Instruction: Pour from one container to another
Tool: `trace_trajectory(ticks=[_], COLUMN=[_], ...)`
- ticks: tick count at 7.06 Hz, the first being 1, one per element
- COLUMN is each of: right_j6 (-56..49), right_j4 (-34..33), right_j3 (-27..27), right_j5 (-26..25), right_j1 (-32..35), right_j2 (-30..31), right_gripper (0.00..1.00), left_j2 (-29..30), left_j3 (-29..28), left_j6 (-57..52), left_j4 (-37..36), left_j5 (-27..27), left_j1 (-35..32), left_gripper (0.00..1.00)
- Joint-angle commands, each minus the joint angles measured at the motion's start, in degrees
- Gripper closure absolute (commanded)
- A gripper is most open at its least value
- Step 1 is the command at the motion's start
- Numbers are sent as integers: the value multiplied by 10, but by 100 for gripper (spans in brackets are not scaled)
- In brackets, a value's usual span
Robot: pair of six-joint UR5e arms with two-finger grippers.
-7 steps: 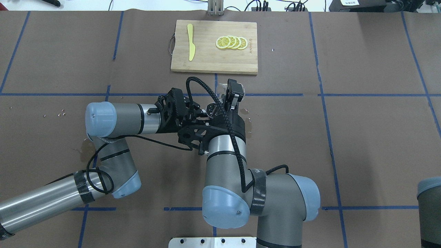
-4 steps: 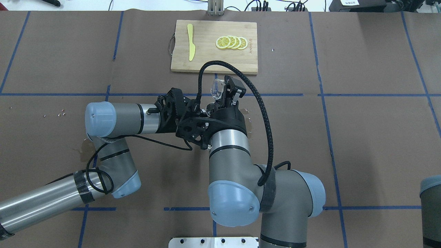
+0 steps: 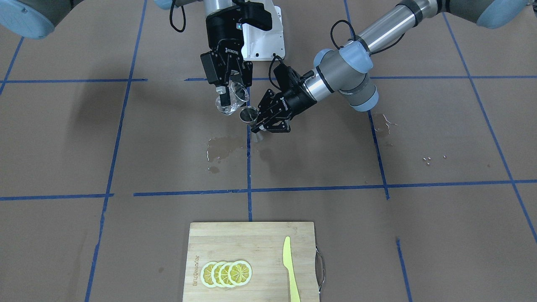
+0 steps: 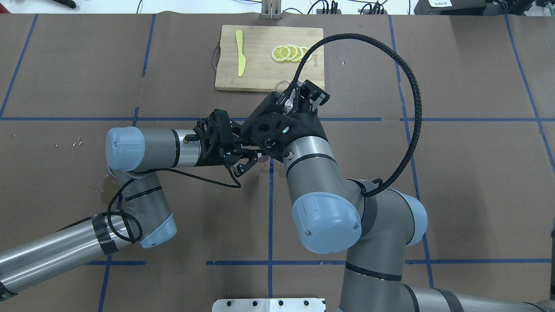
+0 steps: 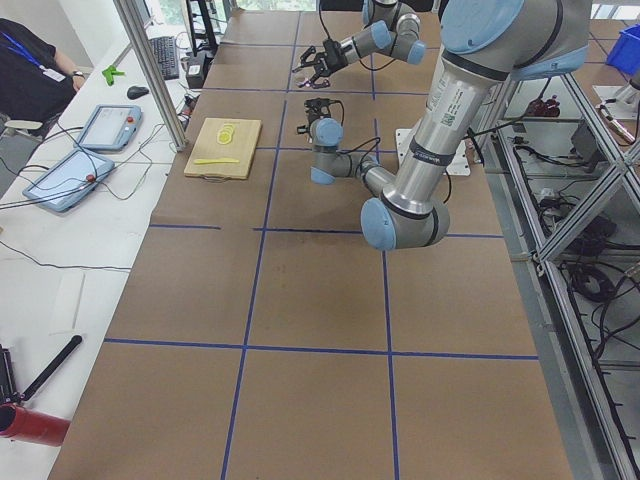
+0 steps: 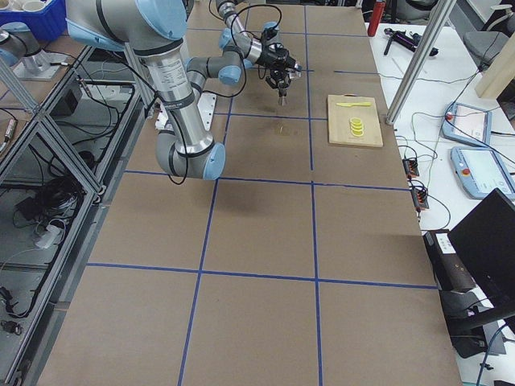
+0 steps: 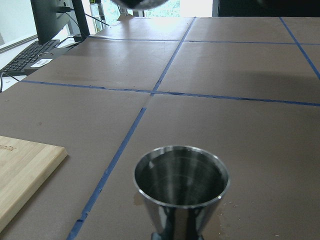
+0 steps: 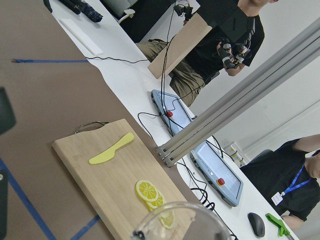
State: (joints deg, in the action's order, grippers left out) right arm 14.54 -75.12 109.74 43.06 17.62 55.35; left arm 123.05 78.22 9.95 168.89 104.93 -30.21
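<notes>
Front view, upper centre: clamped glass cup [image 3: 229, 108] tilted in right gripper [image 3: 233, 95]; pinched jigger [image 3: 249, 113] upright in left gripper [image 3: 259, 124], just right of glass cup. Left wrist, bottom centre: looked down into jigger [image 7: 181, 186] mouth. Right wrist, bottom edge: caught glass cup [image 8: 176, 214] rim.

A brown table [image 4: 477, 173] gridded with blue tape [image 4: 477, 119] stands beside a white bench [image 5: 60, 270] carrying tablets [image 5: 68, 180].

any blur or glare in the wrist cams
Left wrist view: jigger sharp, bright highlights on its steel rim, far background blown out; right wrist view: glass cup at the bottom edge blurred, cutting board behind it in focus.
</notes>
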Motion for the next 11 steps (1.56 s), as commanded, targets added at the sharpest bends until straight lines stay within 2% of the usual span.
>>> trace_trajectory(ticks=[1,3,8,11], right_j6=[5,18,17,17], right_j4=[68,135,139,139], right_j3=[0,-3,-4,-4], right_j5=[28,28,29,29], right_j1=[22,28,32,32], right_j2=[37,71,85,84], right_gripper=[100,100,100,100], left_j2=[0,0,-36,-107], left_j3=[1,1,59,125], left_j6=[2,4,15,36], left_j4=[1,2,6,7], left_j5=[0,0,4,5], left_j1=[-3,-7,-48,-66], left_gripper=[100,100,100,100])
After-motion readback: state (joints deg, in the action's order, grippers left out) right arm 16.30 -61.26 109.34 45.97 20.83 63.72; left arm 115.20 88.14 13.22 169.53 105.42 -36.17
